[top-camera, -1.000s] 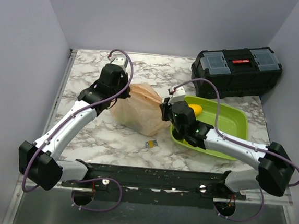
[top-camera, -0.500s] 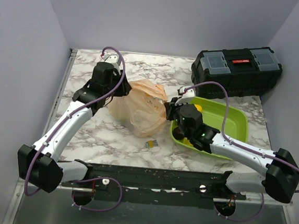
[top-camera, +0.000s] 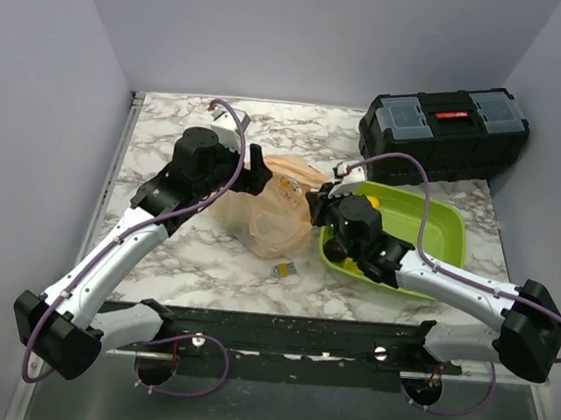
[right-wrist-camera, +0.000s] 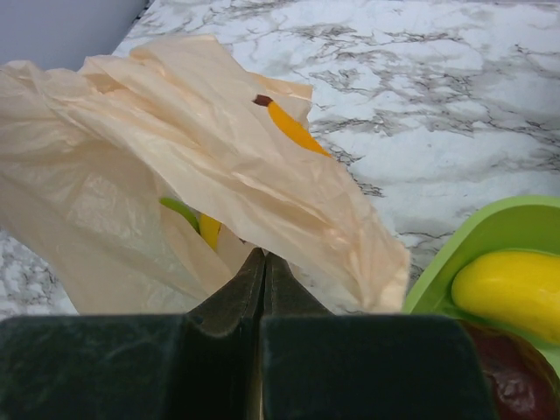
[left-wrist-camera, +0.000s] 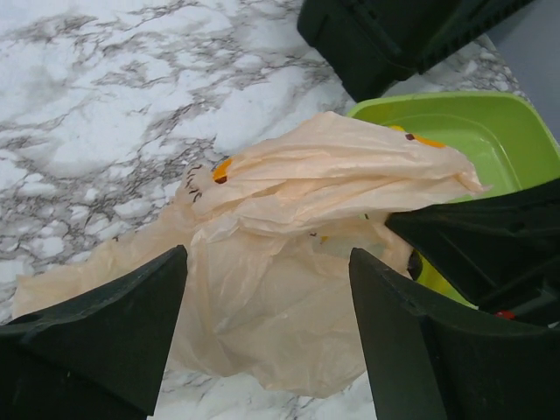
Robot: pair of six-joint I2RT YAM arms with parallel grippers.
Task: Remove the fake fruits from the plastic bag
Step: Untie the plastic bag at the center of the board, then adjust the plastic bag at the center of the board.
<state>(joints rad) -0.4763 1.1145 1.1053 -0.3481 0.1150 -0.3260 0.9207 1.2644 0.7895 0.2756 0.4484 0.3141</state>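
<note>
The peach plastic bag [top-camera: 279, 208] lies crumpled on the marble between my two grippers. My left gripper [left-wrist-camera: 267, 262] hangs open just above the plastic bag [left-wrist-camera: 289, 254], its fingers [left-wrist-camera: 114, 324] apart on either side and touching nothing. My right gripper [right-wrist-camera: 264, 259] is shut on a fold at the edge of the plastic bag [right-wrist-camera: 131, 175], by the tray. A green sliver [right-wrist-camera: 179, 211] and a yellow piece [right-wrist-camera: 208, 229] show inside the bag. A yellow oval fruit [right-wrist-camera: 512, 293] and a dark one [right-wrist-camera: 516, 372] lie in the green tray [top-camera: 436, 233].
A black toolbox [top-camera: 445, 131] stands at the back right, behind the tray. A small yellow-and-grey clip [top-camera: 283, 268] lies on the marble in front of the bag. The right arm [left-wrist-camera: 490, 254] crosses the tray's near left corner.
My left gripper has opened and let go of the bag, then swung right to hang over it. The bag has slumped. The right gripper stays shut at the bag's edge.
</note>
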